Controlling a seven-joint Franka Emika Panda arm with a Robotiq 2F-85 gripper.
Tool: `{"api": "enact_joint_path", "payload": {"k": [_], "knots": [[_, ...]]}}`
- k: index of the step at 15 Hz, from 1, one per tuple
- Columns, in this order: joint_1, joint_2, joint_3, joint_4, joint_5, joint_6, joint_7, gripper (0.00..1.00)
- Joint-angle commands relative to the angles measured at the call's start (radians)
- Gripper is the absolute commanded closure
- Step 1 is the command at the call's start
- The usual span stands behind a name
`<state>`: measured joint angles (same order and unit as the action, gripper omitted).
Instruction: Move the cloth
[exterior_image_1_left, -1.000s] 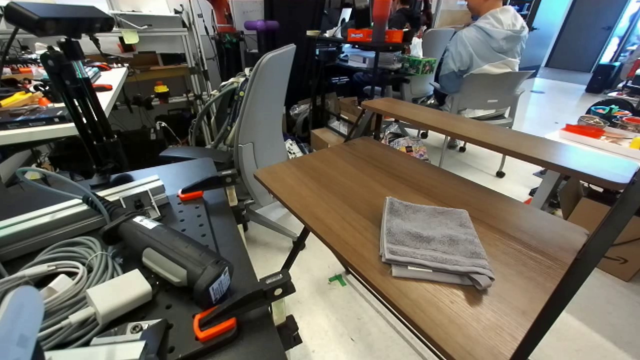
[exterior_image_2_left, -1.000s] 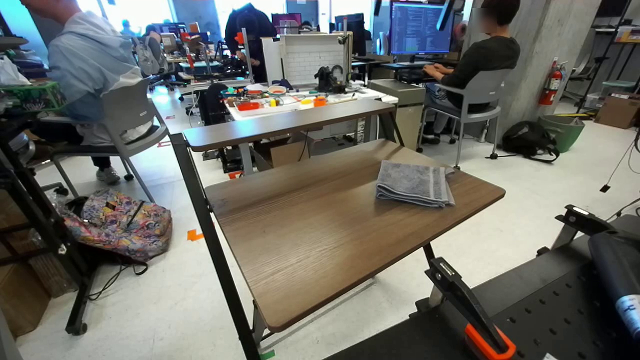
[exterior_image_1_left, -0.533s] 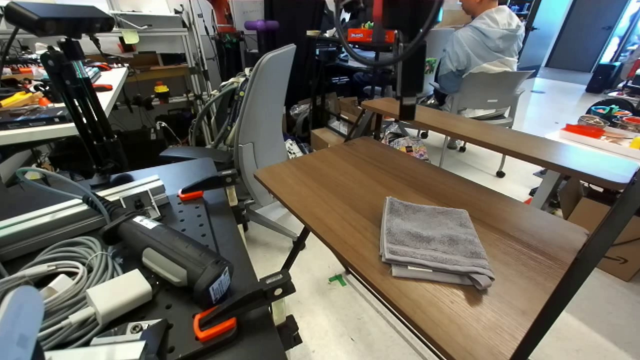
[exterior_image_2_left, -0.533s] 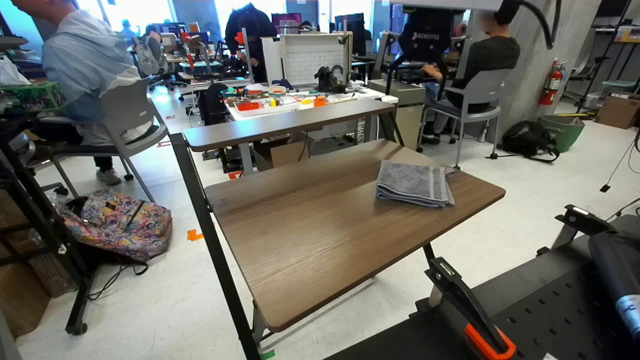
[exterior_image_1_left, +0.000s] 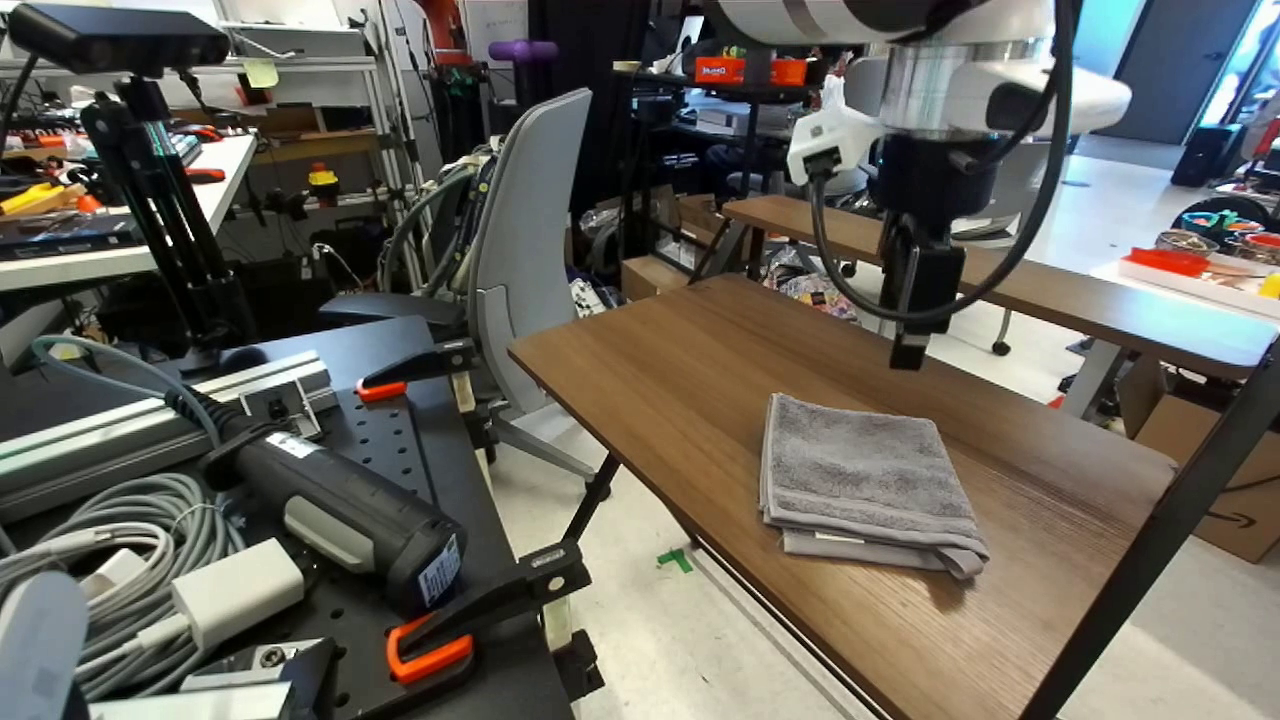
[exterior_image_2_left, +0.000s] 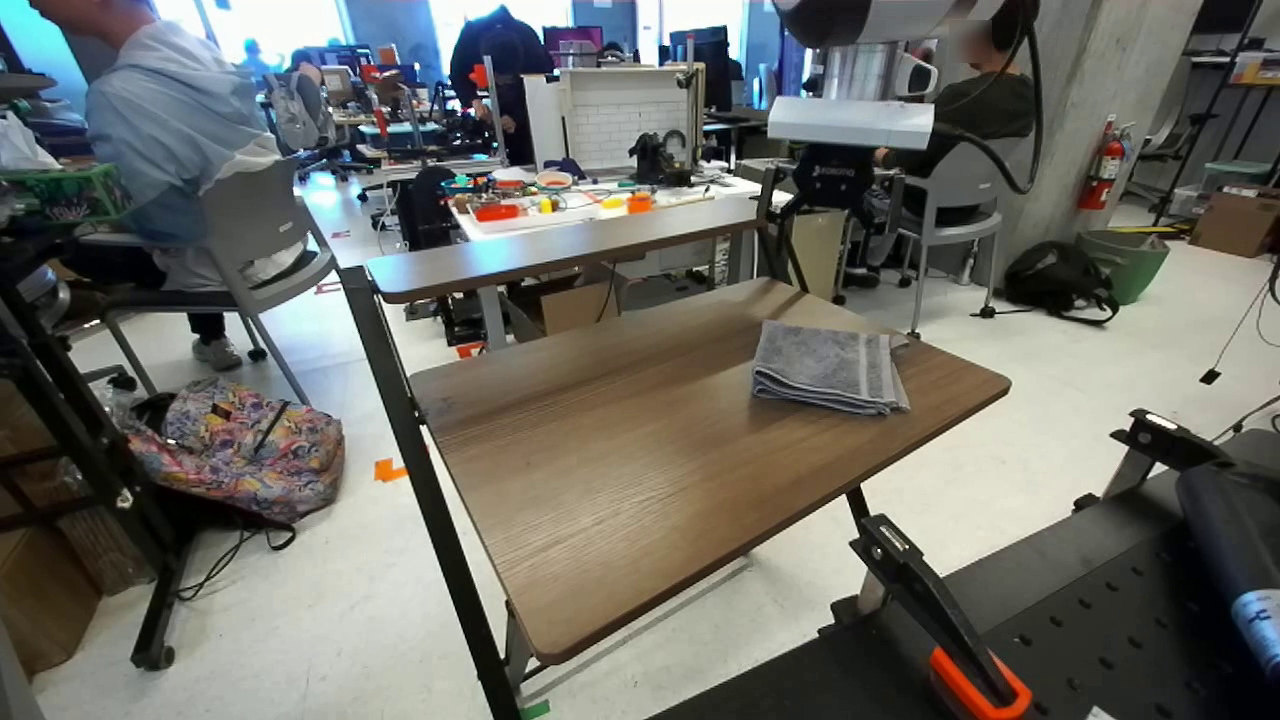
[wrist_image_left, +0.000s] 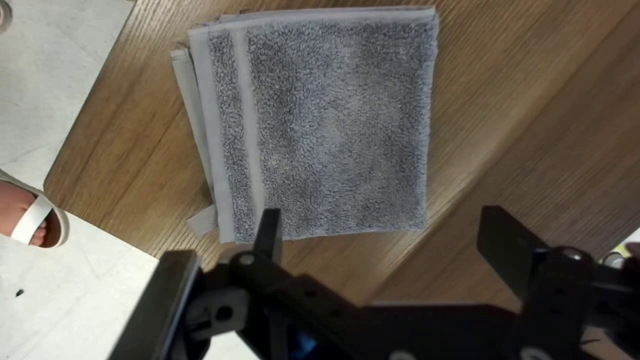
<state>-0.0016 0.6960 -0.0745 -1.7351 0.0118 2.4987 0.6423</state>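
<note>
The cloth (exterior_image_1_left: 865, 475) is a folded grey towel lying flat on the brown wooden table (exterior_image_1_left: 650, 345). It also shows in an exterior view (exterior_image_2_left: 828, 368) near one end of the table, and in the wrist view (wrist_image_left: 340, 125). My gripper (wrist_image_left: 382, 216) is open with nothing between its fingers. In the wrist view one finger overlaps the cloth's near edge and the other is beside it over bare wood. In both exterior views the gripper (exterior_image_1_left: 908, 355) hangs above the table, apart from the cloth; its fingers point down in an exterior view (exterior_image_2_left: 825, 245).
A raised wooden shelf (exterior_image_1_left: 1000, 275) runs along one long side of the table. A black slanted post (exterior_image_1_left: 1130, 560) stands at the table's end. A black bench (exterior_image_1_left: 400, 430) with clamps, cables and a dark tool stands beside it. A sandalled foot (wrist_image_left: 35, 220) is near the table corner.
The arm and gripper have come into view from above and moved down toward the table near the cloth. The cloth has not moved.
</note>
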Motion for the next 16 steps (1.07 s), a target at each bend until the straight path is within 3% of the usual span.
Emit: {"api": "enact_joint_path", "payload": {"k": [1,5,7,16], "knots": [[-0.011,0.151,-0.013,0.199,0.064,-0.107,-0.046,0.00],[-0.002,0.228,-0.038,0.277,0.064,-0.177,-0.058,0.00],[0.007,0.205,-0.044,0.226,0.070,-0.135,-0.045,0.00],[0.022,0.247,-0.069,0.235,0.045,-0.147,-0.041,0.00]]}}
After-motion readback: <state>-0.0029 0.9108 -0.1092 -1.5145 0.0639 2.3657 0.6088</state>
